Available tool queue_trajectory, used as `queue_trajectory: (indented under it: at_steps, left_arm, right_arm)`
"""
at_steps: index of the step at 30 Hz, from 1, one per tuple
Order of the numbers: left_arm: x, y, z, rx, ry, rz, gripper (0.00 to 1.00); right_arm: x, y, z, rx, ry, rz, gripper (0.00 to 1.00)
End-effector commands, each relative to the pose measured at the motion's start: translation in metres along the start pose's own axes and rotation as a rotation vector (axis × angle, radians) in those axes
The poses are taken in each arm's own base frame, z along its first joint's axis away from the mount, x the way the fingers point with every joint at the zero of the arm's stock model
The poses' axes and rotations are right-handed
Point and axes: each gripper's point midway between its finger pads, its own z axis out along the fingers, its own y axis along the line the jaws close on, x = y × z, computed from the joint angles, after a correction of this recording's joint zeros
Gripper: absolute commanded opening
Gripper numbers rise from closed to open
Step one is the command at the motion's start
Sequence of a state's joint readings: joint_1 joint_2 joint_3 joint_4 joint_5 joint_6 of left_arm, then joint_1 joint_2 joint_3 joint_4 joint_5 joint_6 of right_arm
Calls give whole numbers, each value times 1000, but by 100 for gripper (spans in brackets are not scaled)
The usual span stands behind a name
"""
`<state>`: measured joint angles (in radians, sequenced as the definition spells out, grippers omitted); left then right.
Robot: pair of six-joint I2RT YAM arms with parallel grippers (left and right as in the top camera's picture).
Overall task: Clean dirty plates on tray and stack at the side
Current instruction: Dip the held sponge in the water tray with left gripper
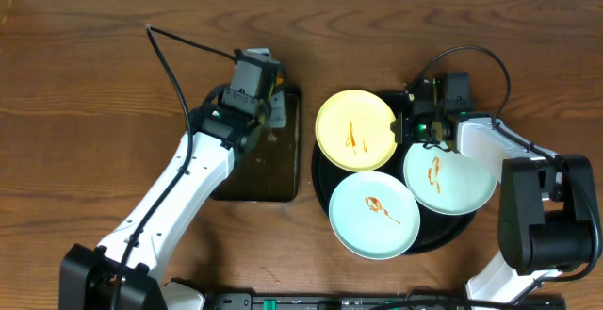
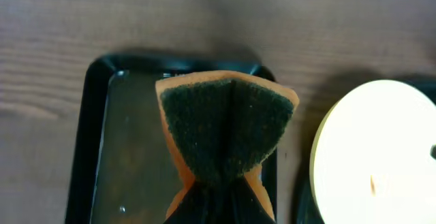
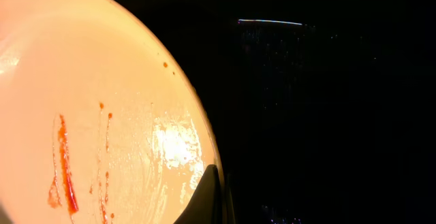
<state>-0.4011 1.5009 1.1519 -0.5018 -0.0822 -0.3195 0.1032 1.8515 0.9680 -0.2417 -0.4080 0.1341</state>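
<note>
Because wiping needs a tool in hand, the left gripper [image 2: 216, 207] is pinched on a sponge [image 2: 225, 129], squeezing its lower end so the orange body folds and the dark scouring face fans outward. It hangs over the far end of the rectangular tray [image 2: 85, 129], whose glossy floor looks wet, probably the place for wetting the sponge.

Just to the right, the yellow plate [image 1: 355, 129] lies at the back left of the round tray [image 1: 320, 186], its edge reaching past the rim toward the sponge, which suits it being cleaned first. Red sauce streaks mark its face.

Two mint plates [image 1: 374, 214] [image 1: 449, 178] lie nearer on the same tray, each smeared too; nothing is stacked at the side yet.

The right gripper [image 1: 416, 126] sits at the yellow plate's right edge, seemingly to steady it. One finger [image 3: 208, 197] lies over the rim; the other is hidden, so I cannot tell whether it clamps.
</note>
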Motion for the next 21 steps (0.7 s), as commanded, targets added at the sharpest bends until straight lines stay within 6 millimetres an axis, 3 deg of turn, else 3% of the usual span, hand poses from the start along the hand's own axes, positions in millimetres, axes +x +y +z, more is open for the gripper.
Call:
queue_trajectory:
  at_steps: [1, 4, 10, 16, 21]
  left_arm:
    - [36, 11, 19, -38, 107, -38, 7]
    - [70, 11, 38, -29, 217, -46, 7]
    - [100, 5, 60, -15, 330, -32, 7]
    - [123, -18, 67, 32, 398, 0, 8]
    - [127, -36, 65, 73, 395, 33, 7]
  right_arm:
    - [0, 2, 4, 3, 8, 4, 1]
    - [0, 2, 4, 3, 8, 4, 1]
    - [1, 2, 4, 4, 13, 6, 1]
    - [1, 2, 4, 4, 11, 6, 1]
    - [1, 2, 4, 4, 11, 5, 1]
